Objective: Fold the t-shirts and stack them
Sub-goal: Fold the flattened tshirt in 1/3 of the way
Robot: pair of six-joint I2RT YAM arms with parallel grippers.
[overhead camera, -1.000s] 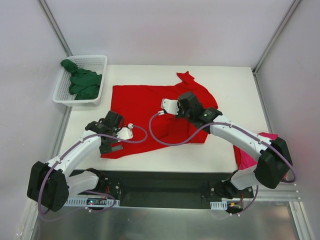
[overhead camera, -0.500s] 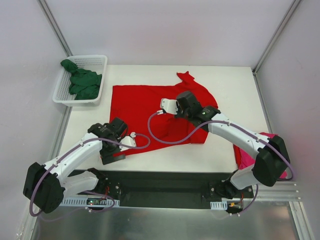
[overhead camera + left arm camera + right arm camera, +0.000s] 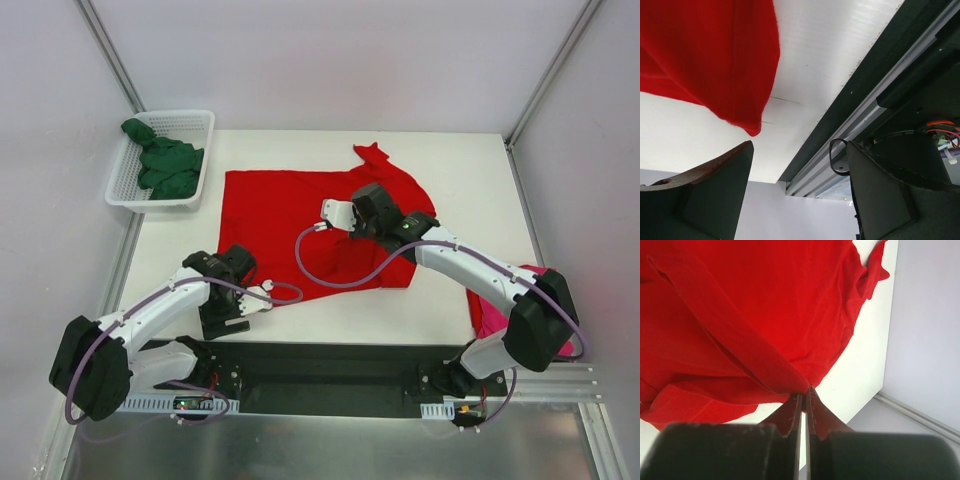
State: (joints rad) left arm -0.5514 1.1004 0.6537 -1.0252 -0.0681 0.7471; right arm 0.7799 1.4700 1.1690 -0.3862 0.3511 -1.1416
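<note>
hidden / cut off:
- pink t-shirt (image 3: 487, 316): mostly covered by the right arm (image 3: 480, 275). only slivers show at the 4 o'clock edge of the tabletop (image 3: 460, 170), so its shape cannot be read.
- green t-shirt (image 3: 165, 165): bunched in the white mesh basket (image 3: 196, 119) at 10 o'clock, with one end draped over the far rim. fold state not readable.
- red t-shirt (image 3: 290, 205): lies mid-tabletop. its 3 o'clock part is under the right arm's wrist, and one sleeve sticks out toward 12 o'clock.
- top view: the fingers of both hands are too dark to separate.

counts: 3 t-shirts (1 red, 1 pink, 1 green), 1 basket, 2 arms.

hands:
- left hand (image 3: 799, 147): fingers spread, nothing between them. it sits at 7 o'clock of the red t-shirt, by the near tabletop edge. in its wrist view the shirt's corner hangs just above the gap, not touching either finger, and the dark frame rail (image 3: 860, 115) runs alongside.
- right hand (image 3: 805, 392): fingertips pressed together, pinching a raised fold of the red t-shirt. the ridge of cloth runs straight into the tips.
</note>
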